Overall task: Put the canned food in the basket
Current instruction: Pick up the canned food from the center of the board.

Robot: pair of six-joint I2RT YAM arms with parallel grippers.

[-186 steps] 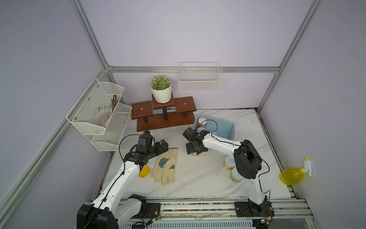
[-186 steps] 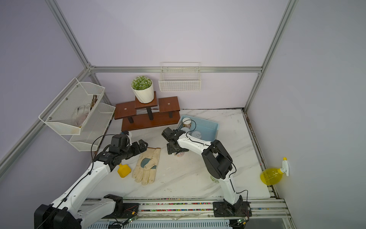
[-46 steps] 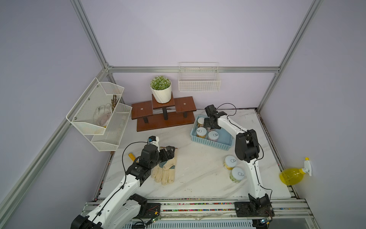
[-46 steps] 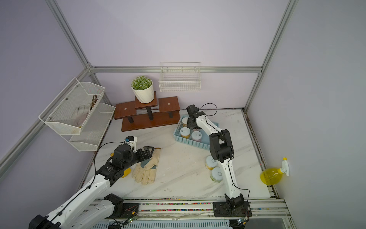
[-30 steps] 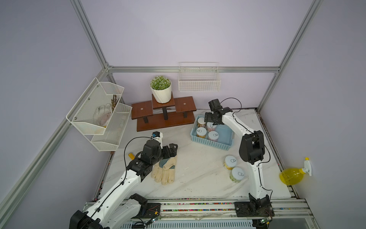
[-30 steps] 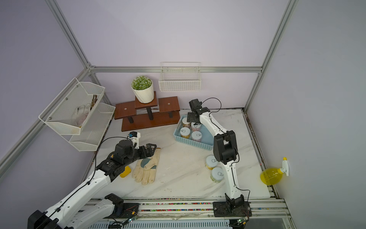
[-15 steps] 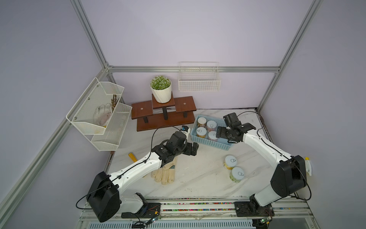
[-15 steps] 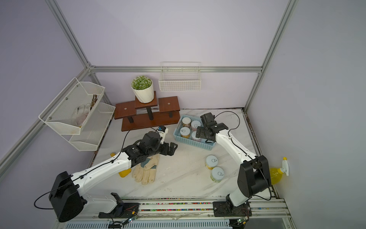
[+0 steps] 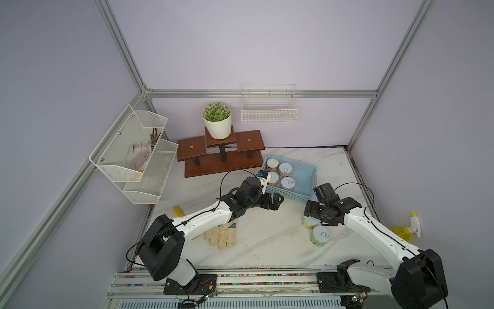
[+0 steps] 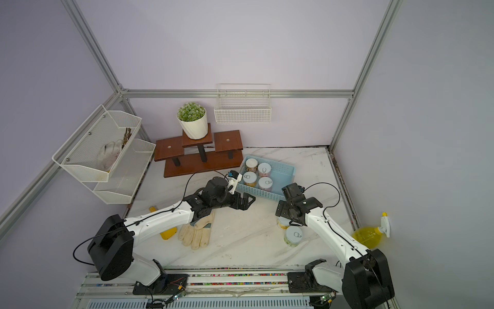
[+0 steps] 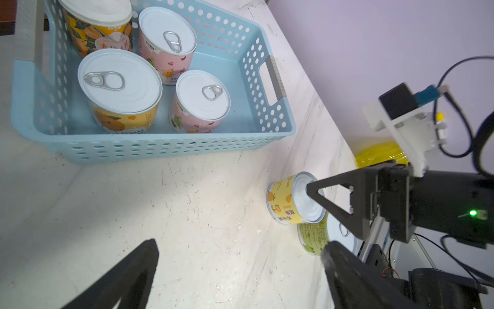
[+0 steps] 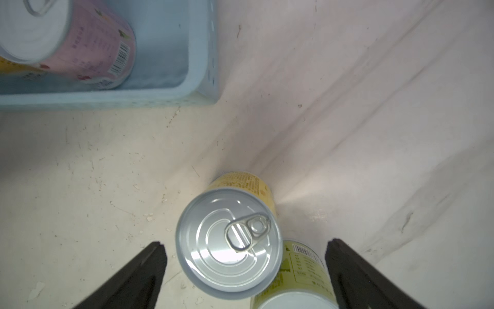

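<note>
Yellow tin (image 12: 230, 240) under gaping right pincer (image 12: 244, 242), green tin (image 12: 302, 270) beside, left pincer (image 11: 240, 242) gaping

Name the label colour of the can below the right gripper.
Yellow; the can shows best in the left wrist view.

Light blue basket (image 9: 307, 174) with dotted holes, pink and yellow fruit-print tins (image 9: 288, 184) inside; yellow tin (image 9: 308, 224) and green tin (image 9: 320, 239) right of centre, white grey-veined table (image 9: 267, 248).
</note>
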